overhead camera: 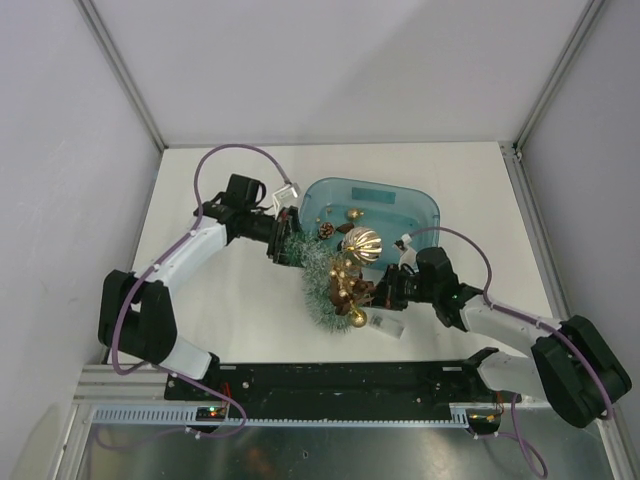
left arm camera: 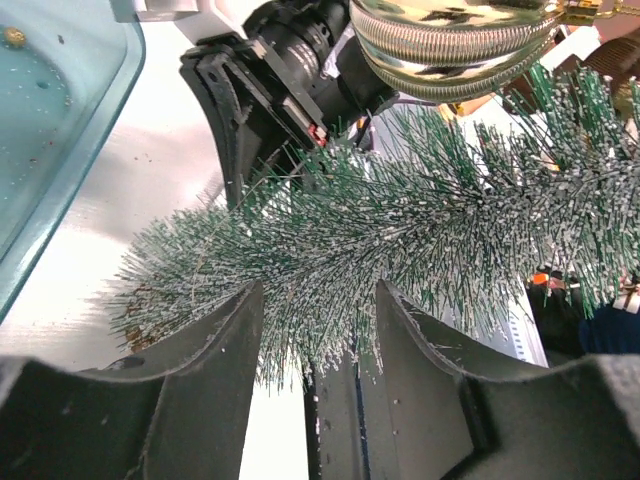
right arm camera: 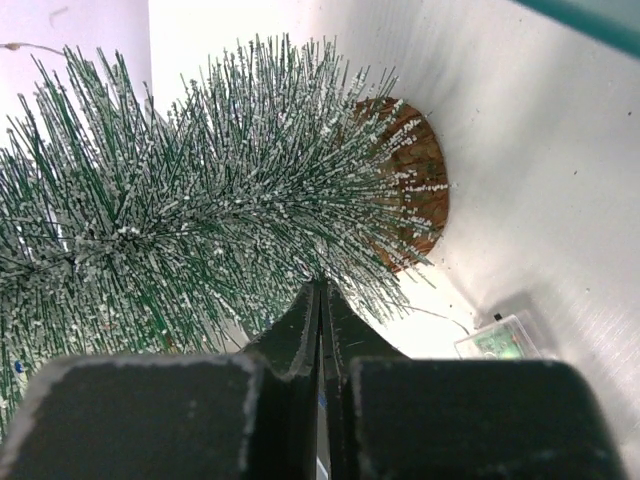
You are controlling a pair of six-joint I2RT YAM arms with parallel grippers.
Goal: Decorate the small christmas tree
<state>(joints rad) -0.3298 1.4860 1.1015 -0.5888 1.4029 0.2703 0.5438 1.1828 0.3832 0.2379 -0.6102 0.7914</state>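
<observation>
Teal tub (overhead camera: 415, 205) is the landmark. Top view: tree (overhead camera: 322, 285) stands upright just in front of the tub, narrow end up. Gold ball (overhead camera: 362, 243) is at the tub's near rim, with gold and brown ornaments (overhead camera: 347, 285) bunched on the tree just in front of it. Left gripper (overhead camera: 287, 242) is at the tub's left corner, on the narrow end. Right gripper (overhead camera: 385, 291) is in front of the tub at the wide end, with a clear box (overhead camera: 385, 323) just beyond it, away from the tub.

Left wrist view: left gripper (left arm camera: 318, 300) has its fingers (left arm camera: 200, 380) apart, straddling the tree (left arm camera: 420, 220). Bristles fill the gap; cannot tell if the fingers bite yet. The tub edge is off to the side.

Right wrist view: right gripper (right arm camera: 320, 295) is pressed together, tips buried in the tree (right arm camera: 200, 200). Nothing can be made out between the tips. The wood base (right arm camera: 425, 180) is behind the bristles.

Step looks like securing the standing tree, decorating partly done. Next move probably needs the left fingers to let go and back out of the bristles without knocking the ornaments off.
</observation>
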